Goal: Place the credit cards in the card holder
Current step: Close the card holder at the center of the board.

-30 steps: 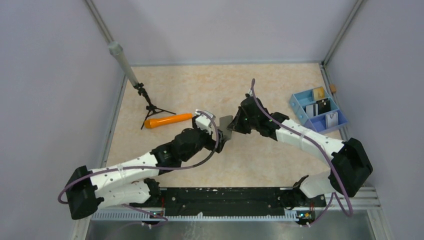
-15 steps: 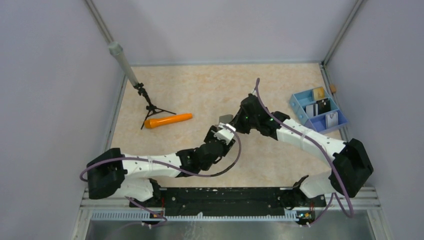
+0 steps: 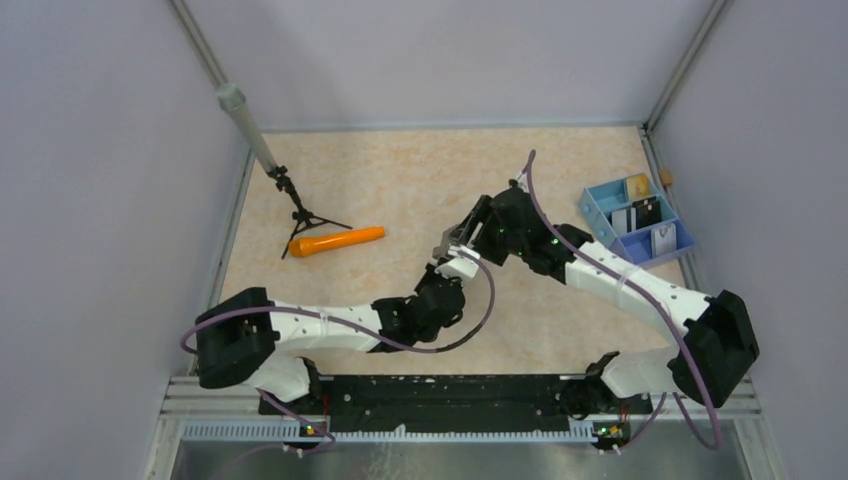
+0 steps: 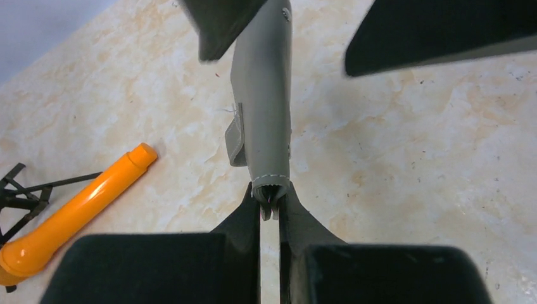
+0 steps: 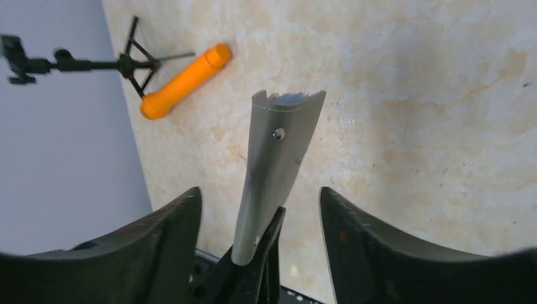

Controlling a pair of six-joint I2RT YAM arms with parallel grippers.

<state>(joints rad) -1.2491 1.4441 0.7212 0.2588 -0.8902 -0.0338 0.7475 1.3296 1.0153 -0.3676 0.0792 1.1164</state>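
The grey card holder (image 3: pixel 450 241) hangs edge-up above the table's middle, folded shut. My left gripper (image 4: pixel 270 201) is shut on its near stitched end, and the card holder (image 4: pixel 263 107) runs away from the fingers. My right gripper (image 5: pixel 259 193) stands open around the card holder (image 5: pixel 278 152), its fingers (image 5: pixel 354 240) well clear on both sides. From above, the right gripper (image 3: pixel 470 228) faces the left gripper (image 3: pixel 455 260) across the wallet. Small black and white credit cards (image 3: pixel 636 216) stand in the blue tray at the right.
The blue and lilac compartment tray (image 3: pixel 600 204) sits by the right wall. An orange stick (image 3: pixel 335 241) lies left of centre beside a small black tripod (image 3: pixel 300 212). A grey tube (image 3: pixel 245 125) leans in the back left corner.
The left arm swung in under the wallet and its gripper closed on the wallet's near end. The right gripper, which held the wallet, has opened and let go.
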